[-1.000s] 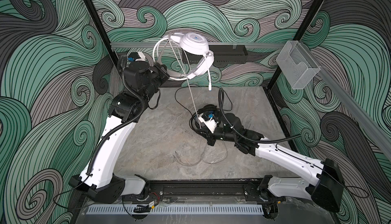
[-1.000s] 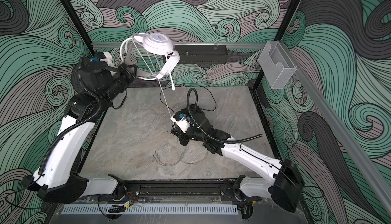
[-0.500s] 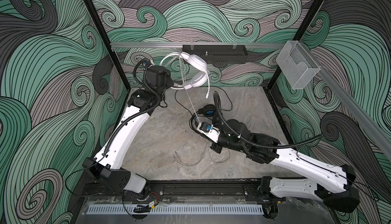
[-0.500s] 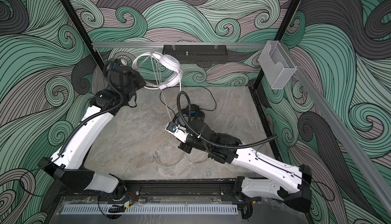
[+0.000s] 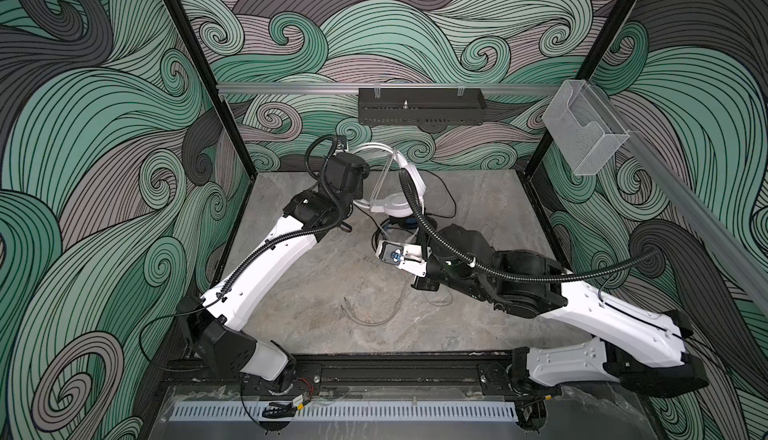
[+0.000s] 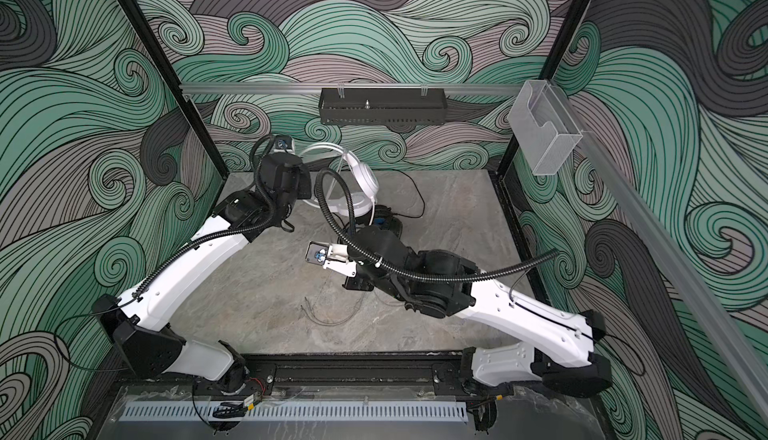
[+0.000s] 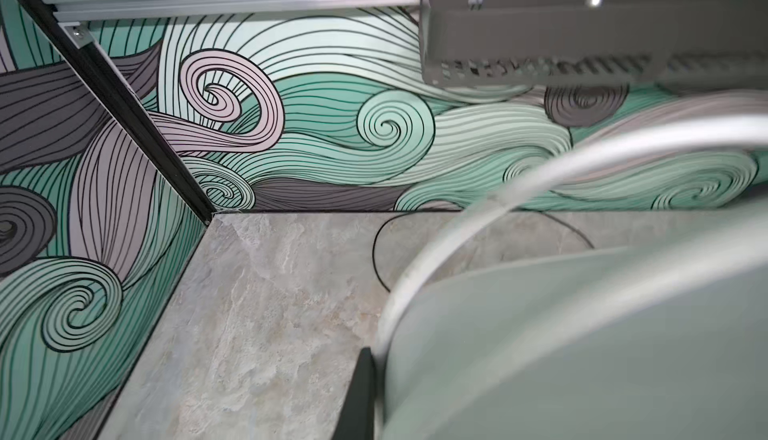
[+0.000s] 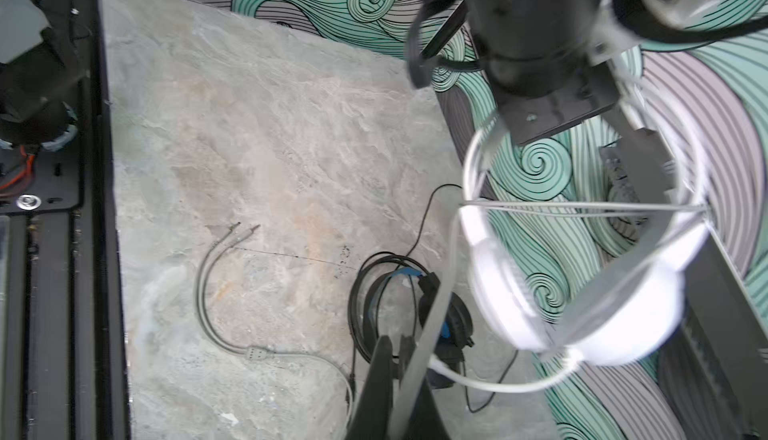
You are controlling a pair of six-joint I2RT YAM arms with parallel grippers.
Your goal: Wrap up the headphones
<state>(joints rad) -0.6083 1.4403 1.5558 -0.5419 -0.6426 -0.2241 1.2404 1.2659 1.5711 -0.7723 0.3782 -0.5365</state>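
We record an all-white over-ear headset [image 5: 395, 207], a black over-ear headset with blue inner cups [image 8: 460, 320], a grey marbled tabletop [image 5: 324, 288] and wall panels of teal-and-grey swirls [image 5: 87, 146].

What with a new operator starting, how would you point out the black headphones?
Start at the grey marble table, toward its back middle. There, below the raised white headphones, the black headphones lie on the table. Only they are black with blue inner cups and a thin black cable.
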